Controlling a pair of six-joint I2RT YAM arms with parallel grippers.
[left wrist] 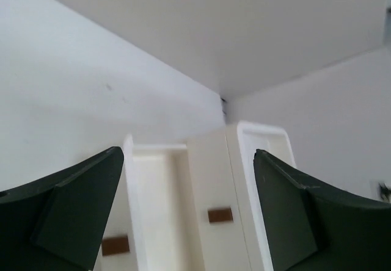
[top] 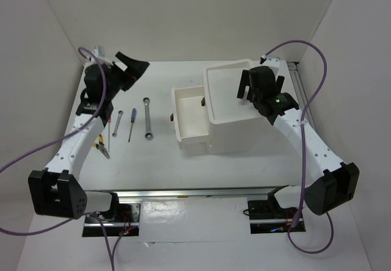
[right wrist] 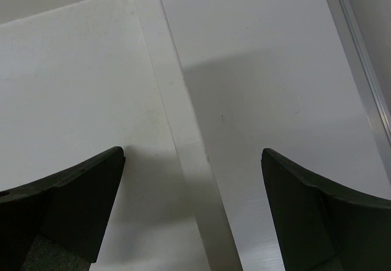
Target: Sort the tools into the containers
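Note:
Several tools lie on the table left of the box: a long silver wrench [top: 148, 118], a blue-handled screwdriver [top: 131, 124], a shorter wrench [top: 116, 123] and yellow-handled pliers [top: 102, 148]. The white container unit [top: 235, 124] has a rimmed top tray [top: 227, 71] and one drawer [top: 190, 138] pulled out to the left, with nothing seen in it. My left gripper [top: 133, 61] is raised at the back left, open, holding nothing and facing the drawer [left wrist: 153, 210]. My right gripper [top: 247, 91] hangs open over the tray's rim [right wrist: 177, 118], nothing between its fingers.
Dark brown handles mark the pulled-out drawer [top: 173, 119] and the drawer behind it [top: 203, 102]. White walls close in the table at the back and both sides. A metal rail [right wrist: 360, 69] runs along the table's right edge.

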